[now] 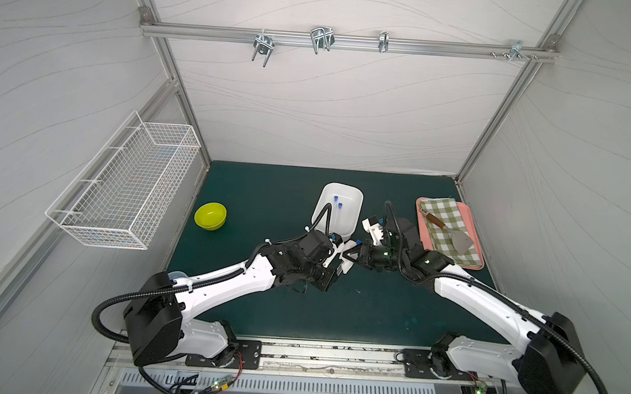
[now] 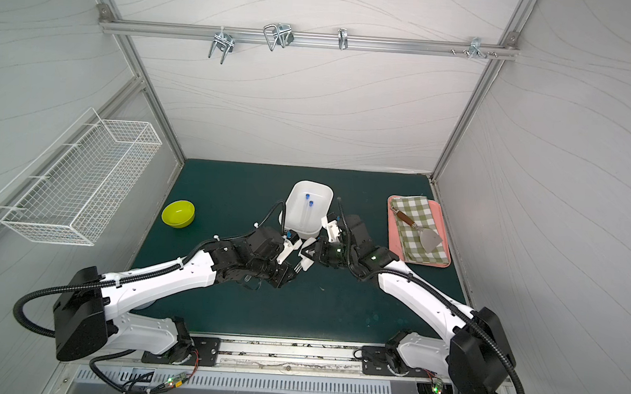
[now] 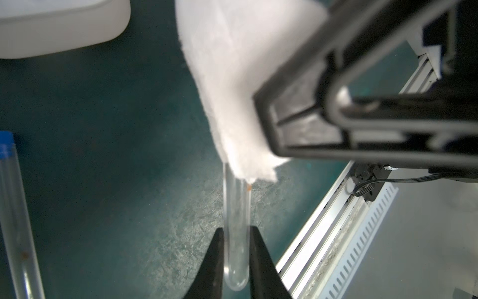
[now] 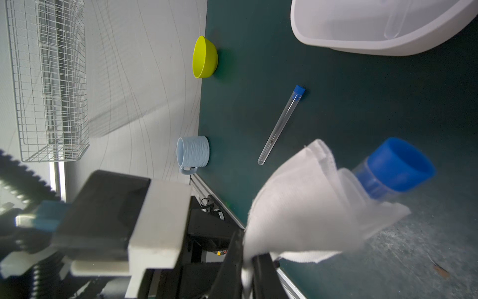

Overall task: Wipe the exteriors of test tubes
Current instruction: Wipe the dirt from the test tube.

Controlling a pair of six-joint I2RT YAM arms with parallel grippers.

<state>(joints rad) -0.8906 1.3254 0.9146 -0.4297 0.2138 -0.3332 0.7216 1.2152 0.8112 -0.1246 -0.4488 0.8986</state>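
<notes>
My left gripper point(image 3: 236, 234) is shut on the rounded bottom end of a clear test tube point(image 3: 236, 207) held above the green mat. A white cloth point(image 3: 240, 85) is wrapped round the tube's upper part, and my right gripper point(image 4: 248, 249) is shut on that cloth point(image 4: 305, 207). The tube's blue cap point(image 4: 395, 165) sticks out past the cloth. Another capped test tube point(image 4: 280, 126) lies loose on the mat. Two more test tubes point(image 1: 340, 206) lie inside the white tub point(image 1: 359, 201). In both top views the grippers meet just in front of the tub point(image 2: 329, 195).
A yellow-green bowl point(image 1: 210, 216) sits on the mat to the left. A pink tray point(image 1: 477, 255) at the right holds a checked cloth and a spatula. A light blue mug point(image 4: 192, 152) stands at the mat's left edge. A wire basket point(image 1: 124, 188) hangs on the left wall.
</notes>
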